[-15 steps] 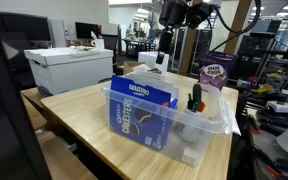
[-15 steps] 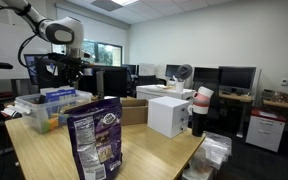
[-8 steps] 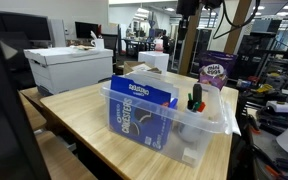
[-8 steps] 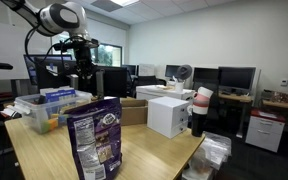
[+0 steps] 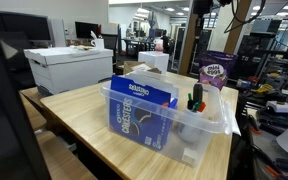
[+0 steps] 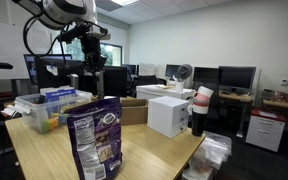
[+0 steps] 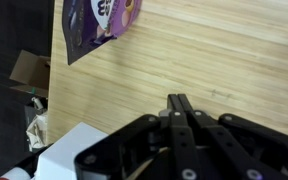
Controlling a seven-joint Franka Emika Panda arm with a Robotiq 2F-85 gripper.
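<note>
Table (image 7: pixel 224 50) of pale wood grain fills the wrist view. Clear plastic storage bin (image 5: pixel 212 118) holding blue cardboard boxes (image 5: pixel 142 100) stands on it in an exterior view. Glossy purple snack bag (image 6: pixel 96 140) stands upright on the table, well apart from the black pincer (image 7: pixel 179 100), which hangs over bare wood, clenched and empty.

Both ext views near table (image 5: pixel 79 105) height, opposite sides, share bin (image 6: pixel 26 108), wrist cam high, facing down.
</note>
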